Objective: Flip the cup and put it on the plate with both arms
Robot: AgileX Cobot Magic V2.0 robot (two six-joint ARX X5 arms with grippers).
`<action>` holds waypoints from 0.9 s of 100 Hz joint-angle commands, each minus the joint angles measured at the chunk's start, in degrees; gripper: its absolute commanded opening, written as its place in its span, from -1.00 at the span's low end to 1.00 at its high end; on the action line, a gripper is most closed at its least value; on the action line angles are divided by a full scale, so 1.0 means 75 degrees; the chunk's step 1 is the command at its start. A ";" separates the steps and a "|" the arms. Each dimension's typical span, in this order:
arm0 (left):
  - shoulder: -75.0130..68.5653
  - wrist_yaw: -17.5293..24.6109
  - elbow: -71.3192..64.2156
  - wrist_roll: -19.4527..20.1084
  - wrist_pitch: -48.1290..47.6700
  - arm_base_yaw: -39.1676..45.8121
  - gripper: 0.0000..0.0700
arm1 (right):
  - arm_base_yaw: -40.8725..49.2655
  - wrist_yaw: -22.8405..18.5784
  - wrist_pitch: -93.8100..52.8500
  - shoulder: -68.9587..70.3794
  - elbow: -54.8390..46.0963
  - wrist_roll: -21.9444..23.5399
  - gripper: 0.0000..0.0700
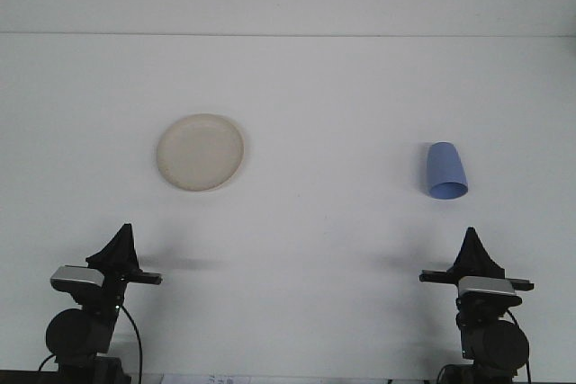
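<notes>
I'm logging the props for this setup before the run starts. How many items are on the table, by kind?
Plates: 1, the cream plate
Cups: 1, the blue cup lying on its side
Total: 2

Bases of both arms cut off by the bottom edge; finger gap of each hand indiscernible

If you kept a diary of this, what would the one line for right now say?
stage: not started | blue cup: on its side, right | plate: bare, left | left gripper, right gripper: near edge, touching nothing
</notes>
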 commanded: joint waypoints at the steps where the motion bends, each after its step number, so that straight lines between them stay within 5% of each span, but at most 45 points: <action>1: -0.0003 0.0009 -0.0146 -0.0058 0.0076 0.0003 -0.97 | 0.0003 -0.0023 0.0055 -0.0020 -0.0023 0.0111 -1.00; 31: -0.0003 0.0009 -0.0146 -0.0058 0.0079 0.0003 -0.97 | 0.0003 0.0012 -0.0073 -0.0006 0.0201 0.0172 -1.00; 60: -0.0003 0.0009 -0.0146 -0.0058 0.0076 0.0003 -0.97 | 0.0003 -0.0032 -0.1958 0.1967 0.2203 0.0871 -0.99; 65: -0.0003 0.0009 -0.0146 -0.0058 0.0076 0.0003 -0.97 | 0.0003 -0.0131 -0.2241 0.2567 0.2640 0.0816 -0.74; 76: -0.0003 0.0009 -0.0146 -0.0058 0.0076 0.0003 -0.97 | 0.0003 -0.0227 -0.2238 0.3803 0.3395 0.0580 0.35; 90: -0.0003 0.0009 -0.0146 -0.0058 0.0076 0.0003 -0.97 | 0.0006 -0.0283 -0.1731 0.5024 0.3689 0.0557 0.29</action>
